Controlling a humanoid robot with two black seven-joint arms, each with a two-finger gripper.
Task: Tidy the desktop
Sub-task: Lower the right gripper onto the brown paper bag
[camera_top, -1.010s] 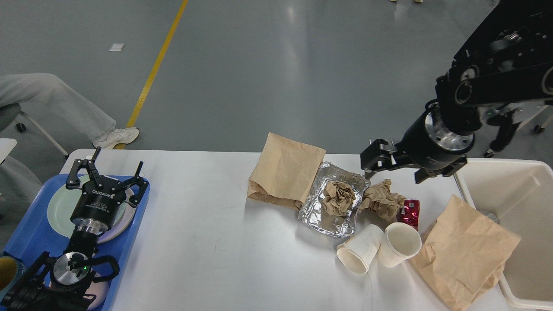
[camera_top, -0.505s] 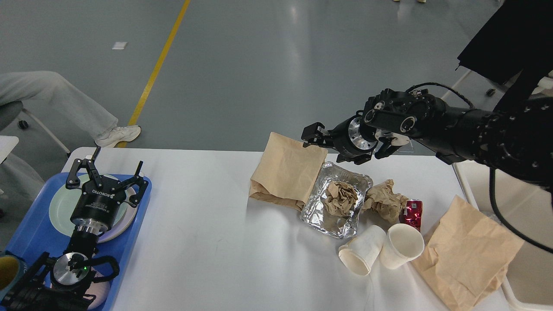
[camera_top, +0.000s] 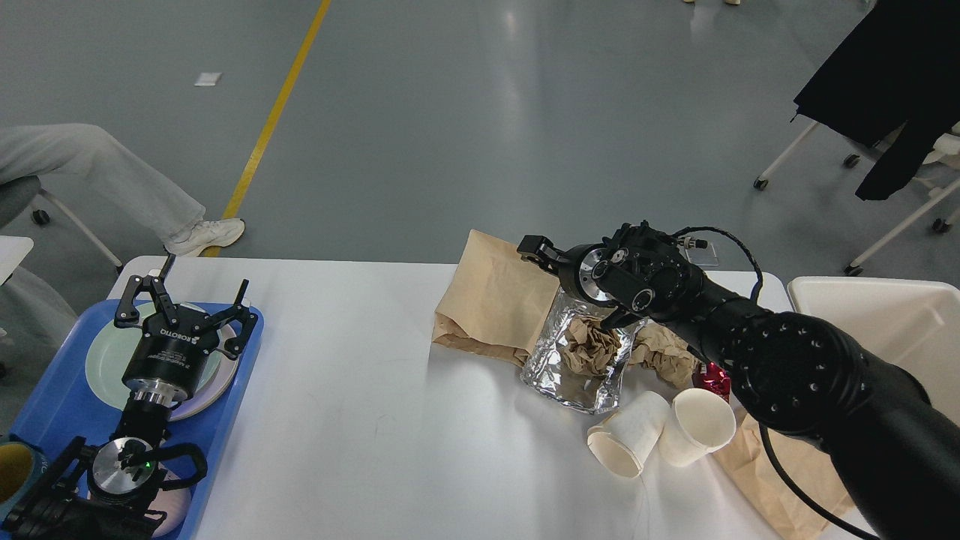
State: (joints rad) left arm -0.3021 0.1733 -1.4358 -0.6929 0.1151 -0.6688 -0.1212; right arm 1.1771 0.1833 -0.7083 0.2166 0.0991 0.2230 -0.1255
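My right tool (camera_top: 541, 251) hovers over the brown paper bag (camera_top: 495, 300); it's apart. My left tool (camera_top: 184, 304) spreads apart above the blue tray (camera_top: 67, 409).

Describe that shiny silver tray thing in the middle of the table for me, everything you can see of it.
The foil tray looks like thin crinkled aluminium, shiny and badly dented, its walls bent upward. It sits on the white desktop near the middle. Crumpled brown paper lies inside it. A flat brown paper bag meets its left side, and more crumpled paper lies at its right. The right end effector is over its far edge; it does not grip the foil. Two white paper cups lie just in front of it.
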